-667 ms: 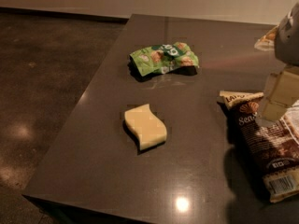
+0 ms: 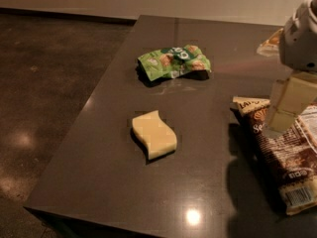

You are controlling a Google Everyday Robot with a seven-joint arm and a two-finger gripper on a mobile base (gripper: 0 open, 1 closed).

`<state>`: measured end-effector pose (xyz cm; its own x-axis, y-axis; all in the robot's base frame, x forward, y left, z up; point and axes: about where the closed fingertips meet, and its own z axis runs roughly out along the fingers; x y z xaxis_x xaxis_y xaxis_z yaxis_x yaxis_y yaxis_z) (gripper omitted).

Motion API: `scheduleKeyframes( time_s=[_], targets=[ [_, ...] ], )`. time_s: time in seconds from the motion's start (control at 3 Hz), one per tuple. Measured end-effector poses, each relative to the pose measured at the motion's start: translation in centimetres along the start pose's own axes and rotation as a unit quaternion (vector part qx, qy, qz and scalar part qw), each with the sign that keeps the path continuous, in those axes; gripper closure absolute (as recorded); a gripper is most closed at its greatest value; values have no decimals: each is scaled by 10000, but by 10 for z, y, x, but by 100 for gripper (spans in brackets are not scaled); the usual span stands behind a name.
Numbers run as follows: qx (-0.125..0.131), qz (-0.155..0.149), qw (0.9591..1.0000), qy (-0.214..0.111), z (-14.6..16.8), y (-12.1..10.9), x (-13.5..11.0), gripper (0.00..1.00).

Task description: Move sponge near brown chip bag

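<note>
The sponge (image 2: 154, 134), a pale yellow foam block with wavy edges, lies flat near the middle of the dark table (image 2: 99, 172). The brown chip bag (image 2: 282, 162), dark brown and cream with white lettering and a barcode, lies at the right edge, lengthwise toward the front. My gripper (image 2: 283, 119) hangs at the right, over the far end of the brown chip bag and well right of the sponge. It holds nothing that I can see.
A crumpled green snack bag (image 2: 173, 61) lies behind the sponge toward the back of the table. Part of my gripper shows at the far right. The table's left and front edges drop to a dark polished floor (image 2: 44, 83).
My gripper has edged slightly left over the brown chip bag. The sponge and both bags have not moved.
</note>
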<state>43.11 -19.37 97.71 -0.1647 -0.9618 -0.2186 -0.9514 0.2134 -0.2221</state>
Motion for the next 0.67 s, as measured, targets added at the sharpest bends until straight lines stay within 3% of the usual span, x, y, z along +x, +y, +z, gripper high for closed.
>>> scheduleKeyframes(
  time_s=[0.67],
  targets=[
    [-379,-767,9950,-517,25,49,-68,0]
  ],
)
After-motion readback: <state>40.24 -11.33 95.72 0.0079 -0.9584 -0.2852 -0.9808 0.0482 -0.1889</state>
